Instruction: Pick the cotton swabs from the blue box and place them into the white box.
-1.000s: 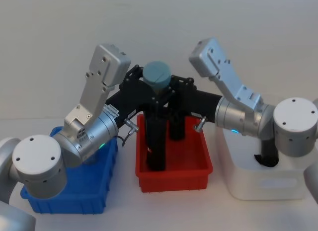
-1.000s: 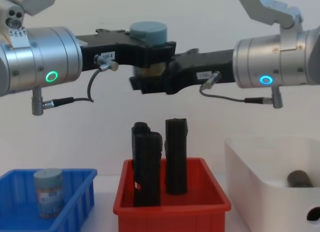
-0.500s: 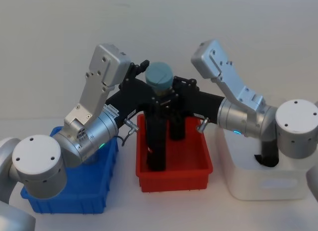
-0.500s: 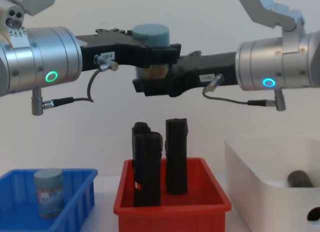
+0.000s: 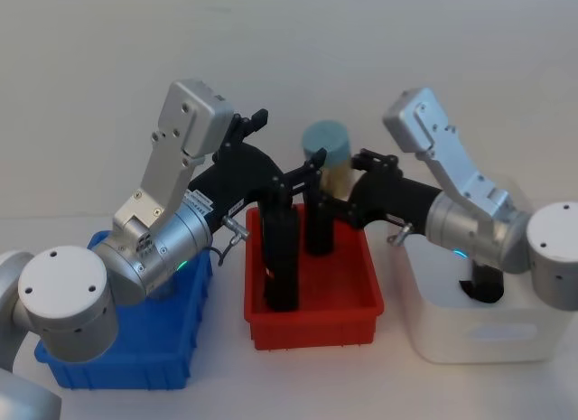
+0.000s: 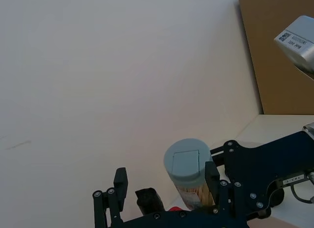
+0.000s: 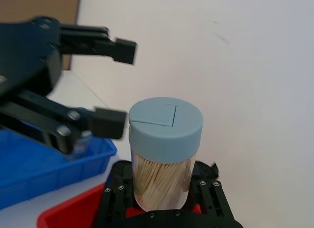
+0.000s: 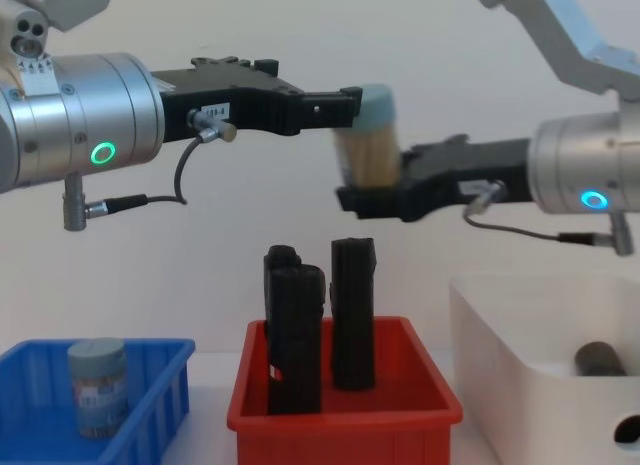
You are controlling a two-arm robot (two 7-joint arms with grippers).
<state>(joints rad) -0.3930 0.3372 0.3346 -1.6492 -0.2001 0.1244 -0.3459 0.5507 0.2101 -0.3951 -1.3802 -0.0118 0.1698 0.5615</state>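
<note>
Swabs in their grey-lidded tub had passed from one arm to the other: the right end effector pinched the tub low on its clear wall and held it upright in the air above the red bin, while the left end effector stood spread and empty just beside it. Half a second earlier both had clasped the tub together over the bin's left half; now the tub sat further right, toward the white box, and the left fingers had let go. The handover looked complete, leaving the carry and the drop. A second tub waited in the blue box. A dark item lay in the white box, possibly another tub on its side, though that was hard to tell.
</note>
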